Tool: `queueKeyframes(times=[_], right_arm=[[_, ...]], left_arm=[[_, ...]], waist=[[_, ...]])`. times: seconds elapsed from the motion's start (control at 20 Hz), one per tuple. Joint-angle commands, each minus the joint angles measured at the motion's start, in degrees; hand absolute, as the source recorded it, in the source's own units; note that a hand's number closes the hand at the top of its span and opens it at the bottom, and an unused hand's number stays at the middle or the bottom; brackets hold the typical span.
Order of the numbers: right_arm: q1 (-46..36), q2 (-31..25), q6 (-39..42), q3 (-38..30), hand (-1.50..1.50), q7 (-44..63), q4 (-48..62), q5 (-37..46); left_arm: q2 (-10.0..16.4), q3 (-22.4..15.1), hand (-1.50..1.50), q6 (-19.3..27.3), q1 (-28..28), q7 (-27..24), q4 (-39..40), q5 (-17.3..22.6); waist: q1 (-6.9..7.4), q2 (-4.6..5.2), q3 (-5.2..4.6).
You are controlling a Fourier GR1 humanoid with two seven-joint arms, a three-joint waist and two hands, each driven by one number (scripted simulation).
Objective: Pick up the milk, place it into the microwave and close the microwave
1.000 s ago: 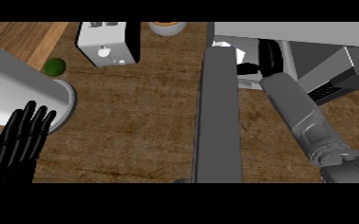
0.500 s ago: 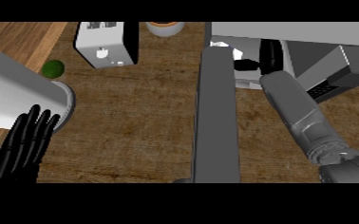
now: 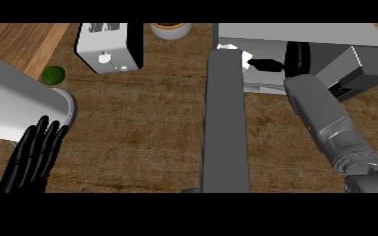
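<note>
The step in hand looks like drawing the right hand away from the milk, already set down inside the grey box-shaped microwave (image 3: pixel 310 34) at the far right of the wooden counter (image 3: pixel 148 125). The small white milk carton (image 3: pixel 232 54) shows only in part, at the left side of the oven's mouth, just past the far end of the long grey microwave door (image 3: pixel 225 125), which stands wide open and runs edge-on towards the robot. The black right hand (image 3: pixel 294 60) is inside the opening, just right of the carton, with the grey forearm slanting back to the lower right. It has let go of the milk. To do this well, the carton should stay upright and well inside the sill. It sits so near the door's hinge end that a closing door might catch it. The hand should then come straight out along the forearm's line, clear the frame, and go round the door's free end to push it shut. The black left hand (image 3: pixel 33 155) rests open and empty at the lower left edge.
</note>
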Motion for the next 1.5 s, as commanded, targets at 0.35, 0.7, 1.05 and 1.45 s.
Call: queueKeyframes(times=[0.35,0.7,1.05,1.45], right_arm=[[2.3,-3.6,10.7,-4.7,-1.5,-6.0,-1.4,-4.5],[5.3,-4.1,18.4,-6.6,-1.5,-8.5,-1.4,-6.9],[11.5,-0.4,25.2,-6.6,-1.5,-12.4,-2.3,-8.2],[16.1,2.2,26.7,-6.2,-1.5,-11.5,-4.2,-9.1]], left_arm=[[-0.9,-1.5,-1.5,0.0,4.1,-1.0,-2.0,-1.3],[-1.2,-2.3,-1.5,-0.3,4.6,-1.4,-1.7,-1.5],[-1.2,-2.1,-1.5,0.4,2.4,0.9,-1.5,-0.7],[-2.2,-3.5,-1.5,2.0,2.7,0.6,-2.2,-2.1]], waist=[[-0.29,-0.36,0.02],[-1.32,-0.68,-0.04],[-3.08,-1.23,-0.1],[-3.63,-1.56,-0.15]])
